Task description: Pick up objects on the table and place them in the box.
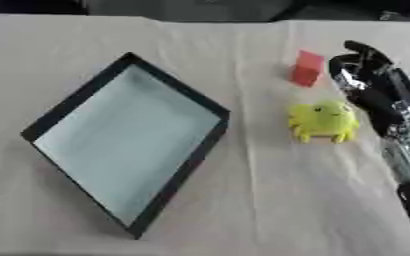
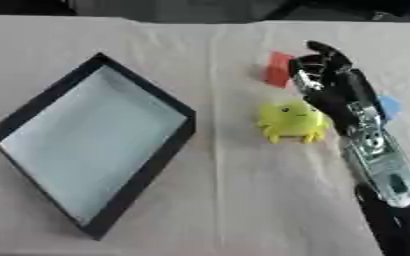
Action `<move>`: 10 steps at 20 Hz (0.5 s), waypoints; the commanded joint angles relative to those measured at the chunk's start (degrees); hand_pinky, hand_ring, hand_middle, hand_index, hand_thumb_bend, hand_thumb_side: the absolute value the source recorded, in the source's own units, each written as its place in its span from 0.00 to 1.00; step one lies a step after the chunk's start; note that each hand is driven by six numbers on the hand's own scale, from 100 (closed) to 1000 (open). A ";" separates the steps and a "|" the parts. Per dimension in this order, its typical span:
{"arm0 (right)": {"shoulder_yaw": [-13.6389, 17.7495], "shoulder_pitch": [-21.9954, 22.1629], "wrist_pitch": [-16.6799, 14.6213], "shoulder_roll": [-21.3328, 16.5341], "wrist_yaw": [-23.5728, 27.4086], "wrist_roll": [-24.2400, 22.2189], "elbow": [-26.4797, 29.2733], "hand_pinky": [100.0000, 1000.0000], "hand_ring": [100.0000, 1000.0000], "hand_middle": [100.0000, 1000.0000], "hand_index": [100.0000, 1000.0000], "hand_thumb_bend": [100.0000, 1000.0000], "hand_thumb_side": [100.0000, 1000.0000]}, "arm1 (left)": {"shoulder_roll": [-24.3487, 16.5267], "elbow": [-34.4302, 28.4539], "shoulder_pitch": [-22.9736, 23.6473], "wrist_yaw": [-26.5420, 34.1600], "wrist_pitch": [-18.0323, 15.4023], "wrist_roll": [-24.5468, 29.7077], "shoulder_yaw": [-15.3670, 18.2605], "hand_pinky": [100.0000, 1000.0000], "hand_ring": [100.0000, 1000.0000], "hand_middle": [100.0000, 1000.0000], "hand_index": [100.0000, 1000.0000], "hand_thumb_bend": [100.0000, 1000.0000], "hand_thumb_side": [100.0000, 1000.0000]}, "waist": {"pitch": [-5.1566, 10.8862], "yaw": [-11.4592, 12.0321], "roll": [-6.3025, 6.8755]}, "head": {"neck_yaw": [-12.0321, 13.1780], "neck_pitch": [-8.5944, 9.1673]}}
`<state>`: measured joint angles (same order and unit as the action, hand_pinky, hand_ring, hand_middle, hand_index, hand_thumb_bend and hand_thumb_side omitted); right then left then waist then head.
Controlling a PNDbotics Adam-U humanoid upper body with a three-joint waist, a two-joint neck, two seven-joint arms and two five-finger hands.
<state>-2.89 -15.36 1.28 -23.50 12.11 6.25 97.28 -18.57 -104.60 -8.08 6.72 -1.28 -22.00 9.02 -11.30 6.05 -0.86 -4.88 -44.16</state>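
A shallow black-rimmed box [image 1: 42,124] with a pale bottom lies on the left of the table, turned like a diamond, with nothing in it. To its right sits a yellow toy figure [image 1: 324,121] with small feet. Behind that stands a red block [image 1: 306,68]. My right hand [image 2: 318,75] comes in from the lower right and hovers just right of the red block and above the yellow toy, its fingers curled, holding nothing. A small blue piece [image 2: 389,107] shows past the right arm. My left hand shows in neither view.
A pale cloth [image 1: 278,200] covers the table. A dark strip [image 1: 200,7] runs along the far edge. My right forearm [image 2: 379,170] crosses the right side of the table.
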 commanded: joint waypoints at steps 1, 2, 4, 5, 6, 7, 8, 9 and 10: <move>0.30 -0.54 -0.17 -1.07 -0.24 -0.11 0.55 0.78 0.72 0.64 0.85 0.21 0.25 | -0.89 -0.90 -0.42 -0.03 -0.06 -0.06 0.37 0.77 0.52 0.76 0.76 0.37 0.62 | 0.88 0.02 0.03 | -0.11 0.04; 0.30 -0.56 -0.16 -1.09 -0.24 -0.11 0.55 0.78 0.72 0.64 0.85 0.21 0.25 | -0.89 -0.89 -0.42 -0.04 -0.05 -0.06 0.36 0.77 0.52 0.76 0.76 0.37 0.62 | 0.87 0.03 0.02 | -0.13 0.04; 0.29 -0.61 -0.14 -1.10 -0.23 -0.12 0.56 0.78 0.72 0.64 0.85 0.21 0.25 | -0.90 -0.88 -0.41 -0.05 -0.05 -0.03 0.36 0.78 0.52 0.76 0.76 0.37 0.62 | 0.84 0.02 0.01 | -0.14 0.04; 0.29 -0.65 -0.13 -1.12 -0.24 -0.12 0.56 0.78 0.72 0.64 0.85 0.21 0.25 | -0.91 -0.88 -0.41 -0.05 -0.04 -0.03 0.36 0.78 0.52 0.76 0.76 0.37 0.62 | 0.83 0.02 0.00 | -0.15 0.04; 0.29 -0.69 -0.11 -1.16 -0.26 -0.13 0.55 0.78 0.72 0.64 0.85 0.21 0.25 | -0.92 -0.88 -0.41 -0.05 -0.04 -0.03 0.37 0.78 0.52 0.76 0.76 0.37 0.62 | 0.83 0.02 0.00 | -0.15 0.04; 0.32 -0.77 -0.09 -1.27 -0.30 -0.14 0.56 0.78 0.72 0.64 0.85 0.21 0.25 | -0.93 -0.88 -0.40 -0.05 -0.04 -0.03 0.38 0.78 0.52 0.76 0.76 0.37 0.62 | 0.84 0.02 0.00 | -0.16 0.04; 0.44 -0.89 -0.08 -1.49 -0.38 -0.18 0.61 0.78 0.72 0.65 0.86 0.18 0.30 | -0.94 -0.87 -0.39 -0.06 -0.04 -0.04 0.38 0.78 0.52 0.76 0.76 0.37 0.62 | 0.85 0.02 -0.01 | -0.15 0.04; 0.75 -1.12 -0.05 -1.95 -0.54 -0.19 0.67 0.78 0.73 0.65 0.86 0.21 0.25 | -0.97 -0.87 -0.36 -0.07 -0.04 -0.04 0.39 0.78 0.52 0.76 0.76 0.37 0.62 | 0.88 0.01 -0.02 | -0.10 0.04; 1.15 -1.43 0.05 -2.63 -0.79 -0.27 0.73 0.78 0.73 0.66 0.86 0.22 0.24 | -1.03 -0.86 -0.32 -0.09 -0.04 -0.04 0.40 0.78 0.52 0.76 0.76 0.37 0.62 | 0.92 0.00 -0.05 | -0.07 0.04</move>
<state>-2.62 -15.97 1.35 -24.05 11.76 6.18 97.28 -18.57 -104.60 -8.08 6.72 -1.28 -22.00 9.02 -11.30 6.05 -0.93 -4.90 -44.16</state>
